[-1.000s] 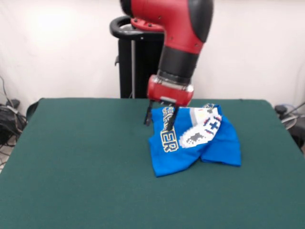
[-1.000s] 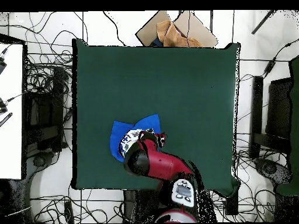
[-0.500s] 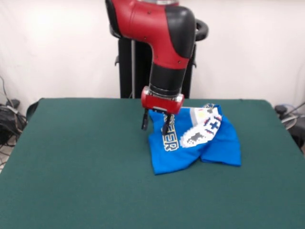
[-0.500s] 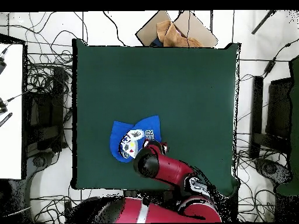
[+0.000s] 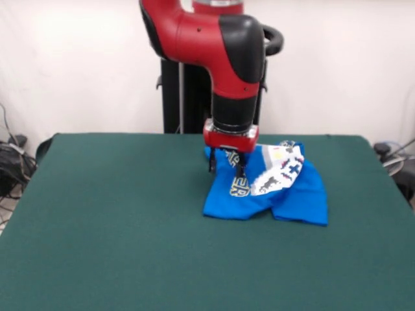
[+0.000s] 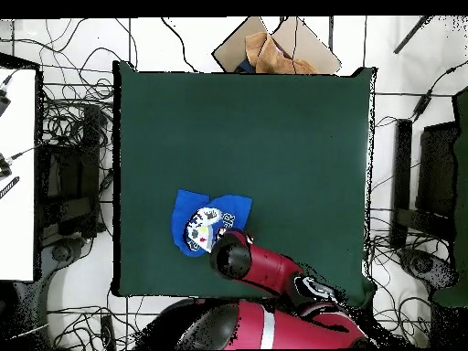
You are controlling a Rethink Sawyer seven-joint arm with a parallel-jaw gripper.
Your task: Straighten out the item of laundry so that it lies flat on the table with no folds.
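Observation:
The item of laundry (image 5: 285,194), a bright blue T-shirt with a white pixel print and yellow lettering, lies rumpled and folded over on the green table (image 5: 117,227), right of centre toward the far edge. My gripper (image 5: 226,170) stands down on the shirt's left part. Its two dark fingers (image 5: 211,163) are apart, one at the shirt's left edge and one on the lettering, so it is open. In the overhead view the shirt (image 6: 203,221) shows at the table's (image 6: 283,137) lower left, with the red arm (image 6: 251,263) covering its lower right corner and hiding the gripper.
The black pedestal (image 5: 185,84) rises behind the table. Cables (image 5: 13,159) lie off the table's left side. In the overhead view a cardboard box (image 6: 274,46) sits beyond the table's top edge, and cables surround the table.
The gripper has moved right and lower onto the shirt. The shirt's near left corner has drawn back toward the far side, so the shirt looks shorter and more bunched.

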